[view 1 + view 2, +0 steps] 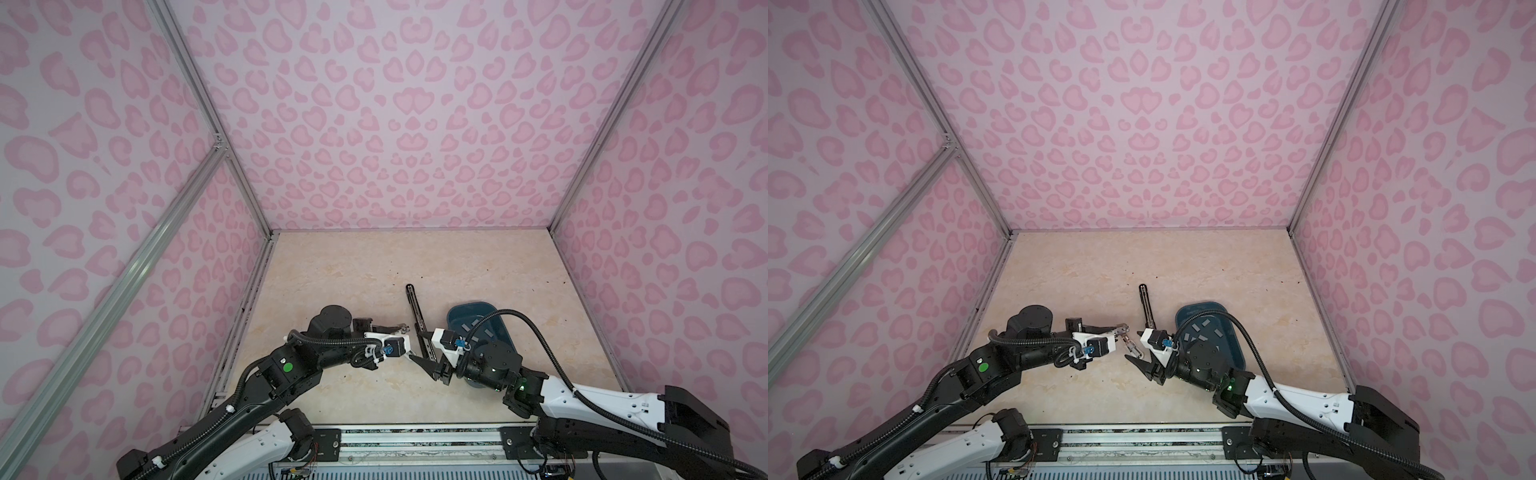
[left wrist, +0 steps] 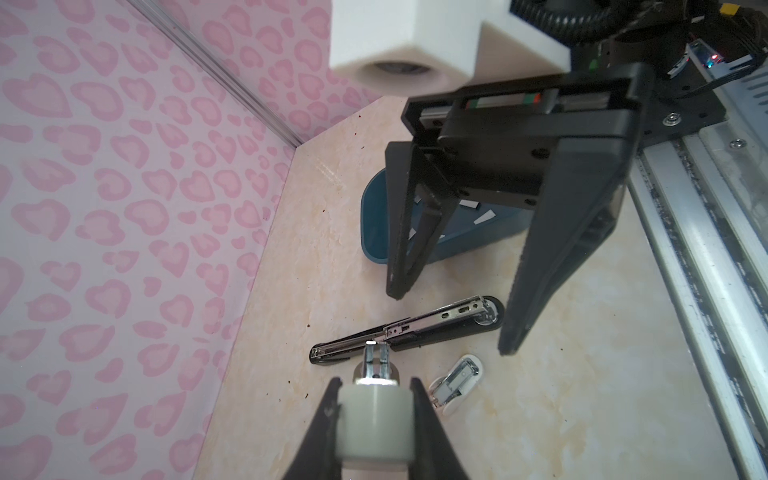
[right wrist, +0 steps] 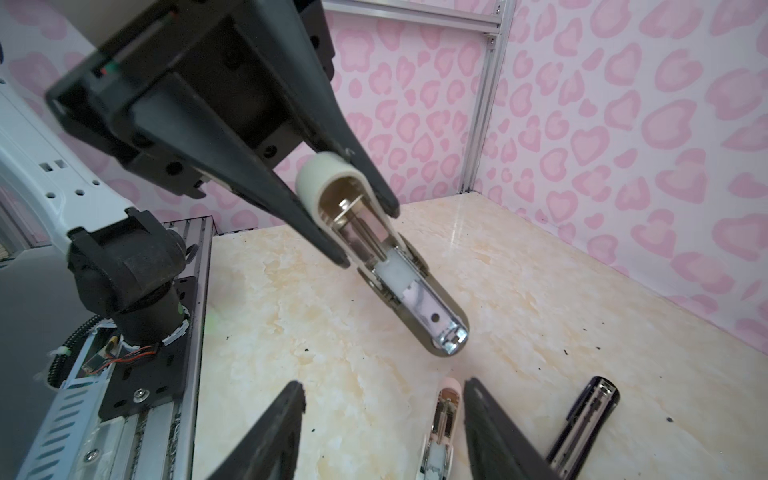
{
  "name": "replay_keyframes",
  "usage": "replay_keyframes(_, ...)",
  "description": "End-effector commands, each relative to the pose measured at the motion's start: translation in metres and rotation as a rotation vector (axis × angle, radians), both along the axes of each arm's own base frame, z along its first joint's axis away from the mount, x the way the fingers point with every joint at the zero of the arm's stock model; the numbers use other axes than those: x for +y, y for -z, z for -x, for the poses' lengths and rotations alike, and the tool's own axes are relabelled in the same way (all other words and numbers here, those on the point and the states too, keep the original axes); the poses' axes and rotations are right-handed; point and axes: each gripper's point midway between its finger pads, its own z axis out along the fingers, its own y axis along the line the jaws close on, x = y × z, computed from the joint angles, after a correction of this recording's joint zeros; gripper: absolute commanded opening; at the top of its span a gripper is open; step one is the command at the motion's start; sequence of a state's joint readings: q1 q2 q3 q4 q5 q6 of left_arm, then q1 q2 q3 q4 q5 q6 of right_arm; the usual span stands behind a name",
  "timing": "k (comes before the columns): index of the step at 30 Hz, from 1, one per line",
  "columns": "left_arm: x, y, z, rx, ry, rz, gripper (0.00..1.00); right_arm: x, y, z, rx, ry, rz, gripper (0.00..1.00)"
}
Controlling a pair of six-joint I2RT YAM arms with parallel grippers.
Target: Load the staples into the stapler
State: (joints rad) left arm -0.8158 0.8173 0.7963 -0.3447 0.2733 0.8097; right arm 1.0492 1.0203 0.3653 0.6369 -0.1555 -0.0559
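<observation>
Left gripper (image 3: 365,235) clamps the rounded butt of a cream stapler (image 3: 432,316), whose plastic shell is hinged open over a shiny chrome magazine, and holds it clear of the marbled beige table (image 1: 353,270). Right gripper (image 3: 382,386) hangs with its black wedge fingers spread wide and nothing between them, over a small pink stapler (image 3: 446,399) lying open. A long black stapler (image 2: 415,328) lies unfolded flat nearby. The staples (image 1: 1206,322), flat grey strips, lie scattered in a smooth blue round-cornered tray (image 1: 1202,306) beneath the right wrist, behind that gripper and well apart from the left one.
</observation>
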Motion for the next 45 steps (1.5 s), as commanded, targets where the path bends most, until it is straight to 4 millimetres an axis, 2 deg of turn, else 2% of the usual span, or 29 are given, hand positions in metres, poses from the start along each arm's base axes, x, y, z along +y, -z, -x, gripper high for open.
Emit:
replay_keyframes(1,-0.005,-0.005,0.008,0.006,0.052,0.018,0.04,0.001,-0.006,0.000,-0.041,0.006,0.024,0.60)
replay_keyframes(6,-0.007,-0.007,0.018,-0.001,0.095,0.029,0.04,0.000,-0.008,0.007,-0.065,-0.016,0.041,0.60)
replay_keyframes(11,-0.009,-0.003,0.030,-0.005,0.151,0.016,0.04,0.002,-0.010,0.014,-0.083,-0.048,0.033,0.64)
replay_keyframes(19,-0.011,0.005,0.054,-0.019,0.270,-0.004,0.04,0.019,-0.001,0.024,-0.089,-0.122,0.117,0.60)
replay_keyframes(27,-0.012,0.007,0.062,-0.015,0.309,-0.012,0.04,0.031,0.007,0.033,-0.105,-0.166,0.173,0.58)
replay_keyframes(34,-0.012,0.007,0.065,-0.017,0.323,-0.010,0.04,0.035,0.007,0.039,-0.111,-0.197,0.175,0.50)
replay_keyframes(45,-0.013,0.006,0.069,-0.010,0.341,-0.005,0.04,0.035,0.006,0.037,-0.108,-0.181,0.147,0.37)
